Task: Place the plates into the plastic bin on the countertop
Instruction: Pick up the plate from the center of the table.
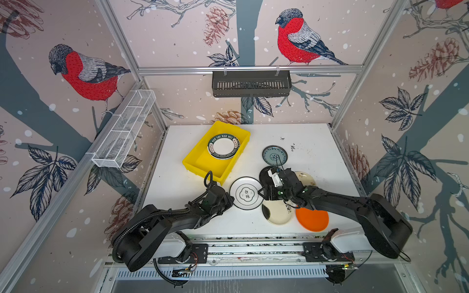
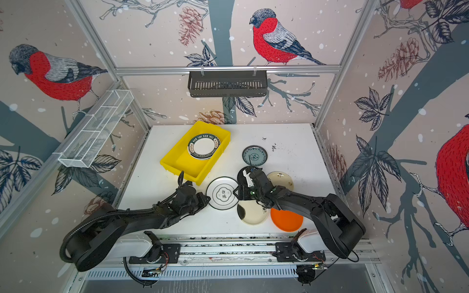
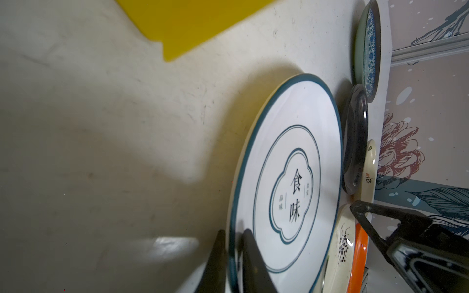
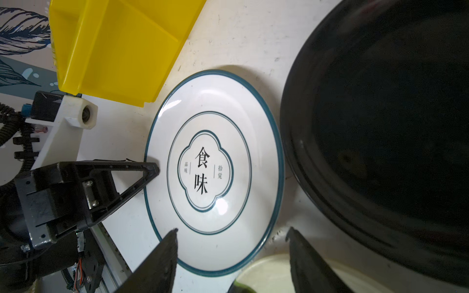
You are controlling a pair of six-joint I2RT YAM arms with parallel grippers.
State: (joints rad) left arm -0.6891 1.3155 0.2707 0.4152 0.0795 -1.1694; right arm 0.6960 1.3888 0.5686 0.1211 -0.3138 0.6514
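left gripper point(image 3: 234, 232) clamped on rim of teal-rimmed white plate point(image 1: 246, 193) | right gripper point(image 4: 232, 230) jaws apart at opposite rim | yellow bin point(image 1: 203, 166) nearby

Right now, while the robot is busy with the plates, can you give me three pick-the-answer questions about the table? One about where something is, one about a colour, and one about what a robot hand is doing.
1. Where is the plate with letters round its rim?
A. in the yellow bin
B. in a sink
C. on a chair

2. What colour is the plain plate beside the flowered plate?
A. purple
B. orange
C. pink

3. What is the left gripper doing?
A. hanging open over the bin
B. holding a spoon
C. shut on the rim of the white plate

Answers:
1 A: it lies flat inside the bin's walls.
2 B: it shows bright orange in both top views.
3 C: in the left wrist view, its fingers sit on either side of the plate's rim.
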